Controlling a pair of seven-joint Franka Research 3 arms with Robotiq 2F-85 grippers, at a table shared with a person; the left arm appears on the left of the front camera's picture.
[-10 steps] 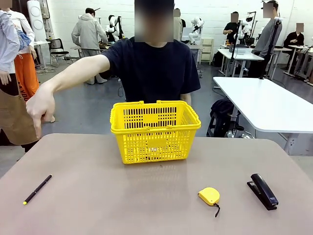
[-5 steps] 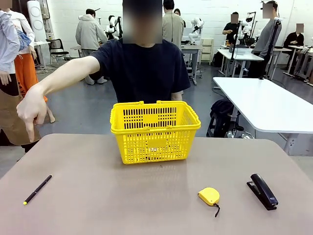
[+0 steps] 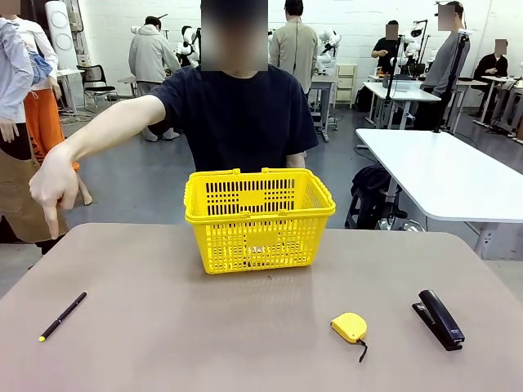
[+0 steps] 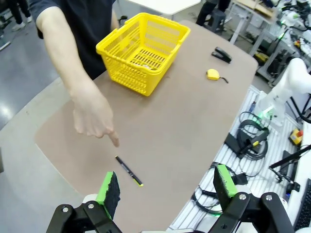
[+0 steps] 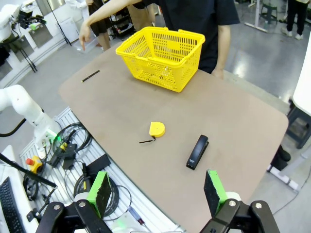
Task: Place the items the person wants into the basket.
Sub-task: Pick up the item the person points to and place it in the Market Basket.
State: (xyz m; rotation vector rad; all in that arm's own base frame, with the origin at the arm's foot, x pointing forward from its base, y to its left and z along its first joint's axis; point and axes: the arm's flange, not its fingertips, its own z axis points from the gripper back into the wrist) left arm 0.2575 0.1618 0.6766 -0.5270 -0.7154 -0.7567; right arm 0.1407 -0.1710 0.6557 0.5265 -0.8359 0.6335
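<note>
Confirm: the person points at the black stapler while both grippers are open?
No: the left wrist view shows the person's hand pointing at the thin black pen, not the stapler. The left gripper and right gripper are indeed open.

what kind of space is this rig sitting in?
Most likely a robotics lab or data-collection hall: rows of white worktables on a grey floor, cable bundles and an emergency-stop box beside the brown table.
</note>
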